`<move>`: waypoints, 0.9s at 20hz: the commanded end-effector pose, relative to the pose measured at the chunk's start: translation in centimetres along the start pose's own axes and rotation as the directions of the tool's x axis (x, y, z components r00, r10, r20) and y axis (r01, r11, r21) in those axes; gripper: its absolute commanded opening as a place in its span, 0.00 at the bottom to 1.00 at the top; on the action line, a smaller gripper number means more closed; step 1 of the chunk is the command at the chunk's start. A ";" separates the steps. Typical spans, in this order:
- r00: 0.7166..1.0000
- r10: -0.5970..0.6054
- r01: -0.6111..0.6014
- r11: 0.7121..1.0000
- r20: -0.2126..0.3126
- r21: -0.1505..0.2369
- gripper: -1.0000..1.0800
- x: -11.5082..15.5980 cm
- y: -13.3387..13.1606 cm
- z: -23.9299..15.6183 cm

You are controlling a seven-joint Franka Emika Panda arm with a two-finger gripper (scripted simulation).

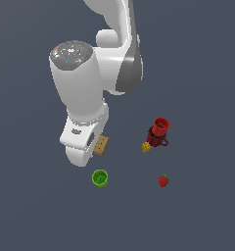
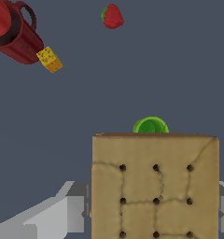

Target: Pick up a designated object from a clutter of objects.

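The tan wooden block, square with a grid of holes, fills the space between my gripper [image 2: 151, 212] fingers [image 2: 69, 212] in the wrist view. Both fingers sit against its sides, so the gripper is shut on it. In the exterior view the wooden block sticks out from behind the white hand [image 1: 82, 139], which hides the fingertips. Whether the wooden block is off the floor I cannot tell. The green cup [image 1: 100, 178] stands just beyond the wooden block and peeks over its edge in the wrist view [image 2: 150, 126].
A red mug [image 1: 159, 131] lies at the exterior view's right with a tiny yellow block [image 1: 146, 146] beside it. A red strawberry [image 1: 163, 181] lies further toward the front. All three show in the wrist view: mug [image 2: 13, 35], block [image 2: 50, 59], strawberry [image 2: 112, 16].
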State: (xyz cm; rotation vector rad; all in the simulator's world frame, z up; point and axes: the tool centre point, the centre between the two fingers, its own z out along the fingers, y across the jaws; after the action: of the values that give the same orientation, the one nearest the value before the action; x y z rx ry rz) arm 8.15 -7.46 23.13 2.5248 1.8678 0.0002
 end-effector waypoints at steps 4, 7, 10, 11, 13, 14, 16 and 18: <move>1.000 0.000 0.000 1.000 0.000 0.000 0.00 1.9 0.4 -5.8; 1.000 0.000 0.000 1.000 0.000 0.000 0.00 2.7 0.7 -8.2; 1.000 0.000 0.000 1.000 0.000 0.001 0.00 3.4 0.9 -10.1; 1.000 0.000 0.000 1.000 0.000 0.001 0.00 3.6 1.0 -10.6; 1.000 0.000 0.000 1.000 0.000 0.001 0.00 3.9 1.1 -11.5; 1.000 0.000 0.000 1.000 0.000 0.001 0.00 4.0 1.2 -11.8; 1.000 0.000 0.000 1.000 0.000 0.001 0.00 4.2 1.3 -12.4; 1.000 0.000 0.000 1.000 0.000 0.001 0.00 4.3 1.3 -12.7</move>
State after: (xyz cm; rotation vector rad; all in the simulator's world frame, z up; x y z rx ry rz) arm 10.59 -3.80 35.49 2.5254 1.8683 0.0001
